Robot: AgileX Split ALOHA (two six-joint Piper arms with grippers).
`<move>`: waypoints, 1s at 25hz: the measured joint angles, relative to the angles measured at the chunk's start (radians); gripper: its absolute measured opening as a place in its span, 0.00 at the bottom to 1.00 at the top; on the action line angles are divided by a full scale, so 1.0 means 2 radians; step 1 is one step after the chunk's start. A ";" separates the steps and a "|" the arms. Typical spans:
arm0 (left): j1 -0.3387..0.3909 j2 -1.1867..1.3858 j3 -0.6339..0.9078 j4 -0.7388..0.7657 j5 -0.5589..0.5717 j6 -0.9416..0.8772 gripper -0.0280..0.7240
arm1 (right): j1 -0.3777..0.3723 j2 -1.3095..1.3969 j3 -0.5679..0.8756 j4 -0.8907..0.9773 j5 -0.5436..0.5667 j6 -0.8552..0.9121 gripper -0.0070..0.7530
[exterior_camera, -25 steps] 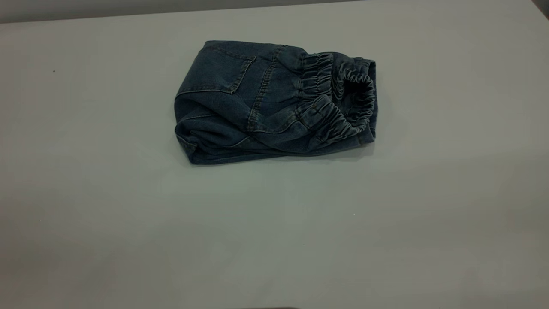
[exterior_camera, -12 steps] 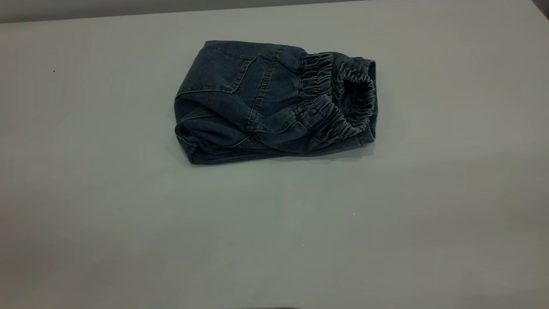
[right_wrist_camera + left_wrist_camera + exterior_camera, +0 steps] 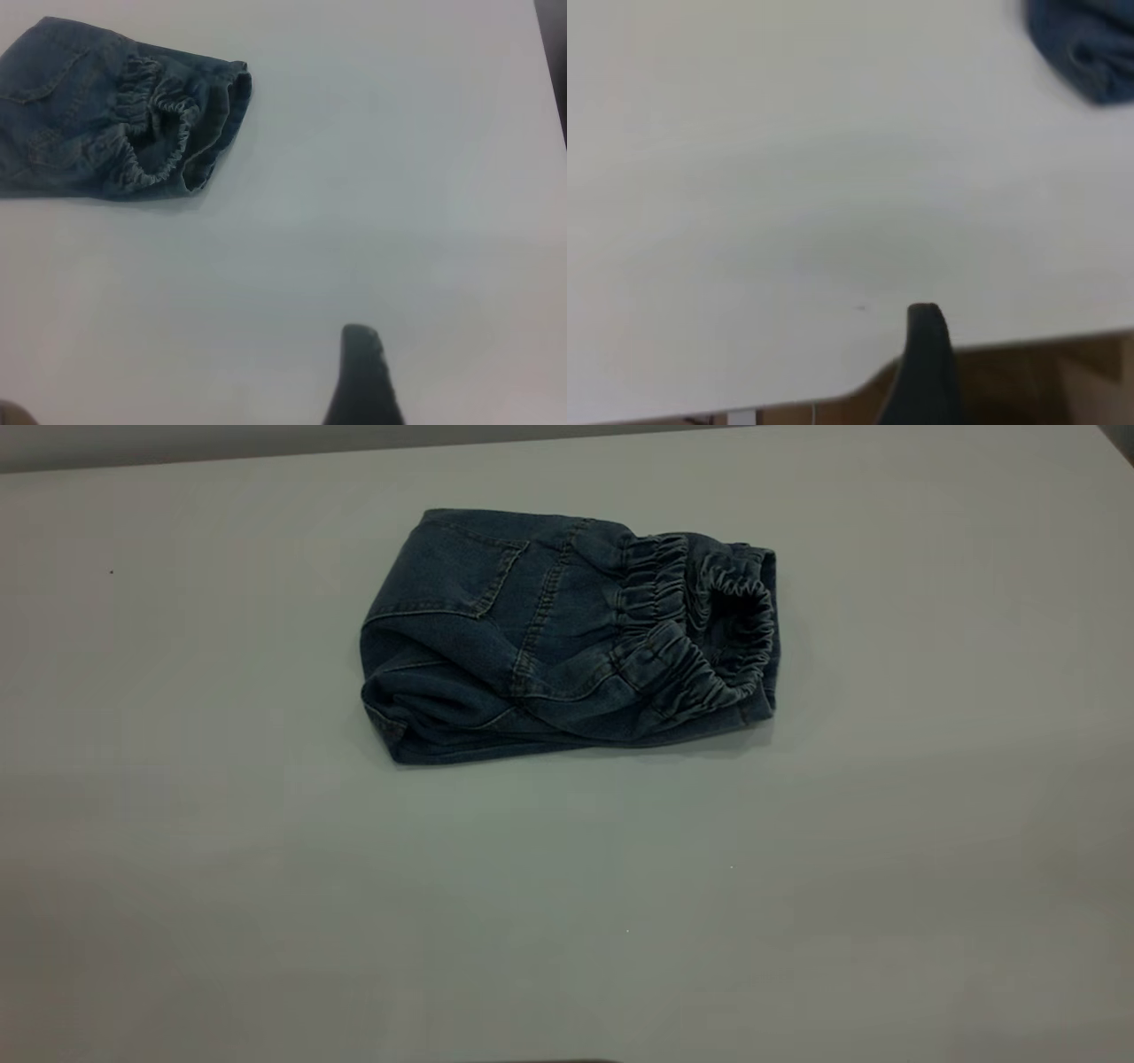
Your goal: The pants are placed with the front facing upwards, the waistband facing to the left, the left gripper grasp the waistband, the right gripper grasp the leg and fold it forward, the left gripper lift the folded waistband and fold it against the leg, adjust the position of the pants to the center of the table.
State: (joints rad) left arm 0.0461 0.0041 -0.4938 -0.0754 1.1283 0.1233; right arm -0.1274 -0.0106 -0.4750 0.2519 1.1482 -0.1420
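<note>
Pants (image 3: 532,638): blue washed denim cloth, matt, woven texture visible, paler stitched seams around patch pocket (image 3: 452,571); waistband (image 3: 687,633) of same denim, puckered into fine ridges by elastic, rougher in look than flat panels. Table (image 3: 567,886): smooth, plain pale grey-white top, matt with faint soft sheen, no grain or pattern visible; brownish wood-like surface (image 3: 1063,381) below its edge in left wrist view, too blurred to confirm. One black fingertip (image 3: 926,354) in left wrist view and one (image 3: 363,376) in right wrist view: matt black, plastic-looking, smooth.
</note>
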 joint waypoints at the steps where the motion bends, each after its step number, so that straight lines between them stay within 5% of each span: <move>1: 0.005 -0.006 0.000 0.000 0.000 0.000 0.73 | 0.000 0.000 0.000 0.000 0.000 0.000 0.59; 19: 0.009 -0.011 0.000 -0.001 0.002 0.000 0.73 | 0.000 0.000 0.000 -0.005 0.000 -0.001 0.59; 25: 0.009 -0.011 0.000 -0.001 0.002 0.000 0.73 | 0.000 0.000 0.000 -0.089 -0.002 0.066 0.59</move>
State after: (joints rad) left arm 0.0643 -0.0183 -0.4938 -0.0783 1.1314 0.1233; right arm -0.1274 -0.0106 -0.4750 0.0734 1.1436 -0.0102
